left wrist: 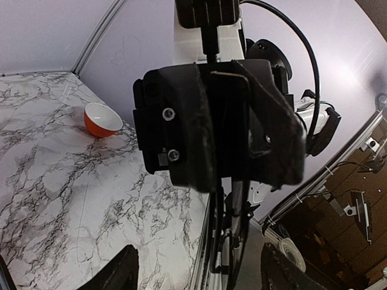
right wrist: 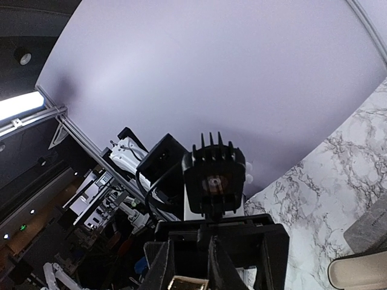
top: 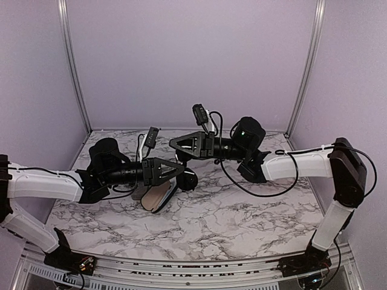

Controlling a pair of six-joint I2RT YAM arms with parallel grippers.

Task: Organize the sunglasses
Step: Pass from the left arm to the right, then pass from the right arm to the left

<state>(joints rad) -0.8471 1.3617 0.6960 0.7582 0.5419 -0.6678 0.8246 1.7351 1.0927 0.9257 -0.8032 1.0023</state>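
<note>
In the left wrist view my right gripper (left wrist: 221, 121) faces the camera head-on, its jaws nearly together. A thin black wire of the sunglasses (left wrist: 230, 73) crosses their top, and slender dark strands hang below. From above, the right gripper (top: 174, 144) points left, just over the left gripper (top: 181, 171), which points right. A dark rounded shape (top: 188, 178) sits at the left gripper's tip; I cannot tell what it is. The left gripper (left wrist: 202, 266) is open, its fingers (left wrist: 118, 272) wide apart and empty. In its own view the right gripper (right wrist: 193, 266) shows close-set jaws.
An open oval case (top: 156, 196) with a tan lining lies on the marble table (top: 242, 217) under the left gripper; its rim (right wrist: 357, 272) also shows beside a grey case (right wrist: 369, 232). An orange bowl (left wrist: 101, 119) stands near the back wall. Purple walls enclose three sides.
</note>
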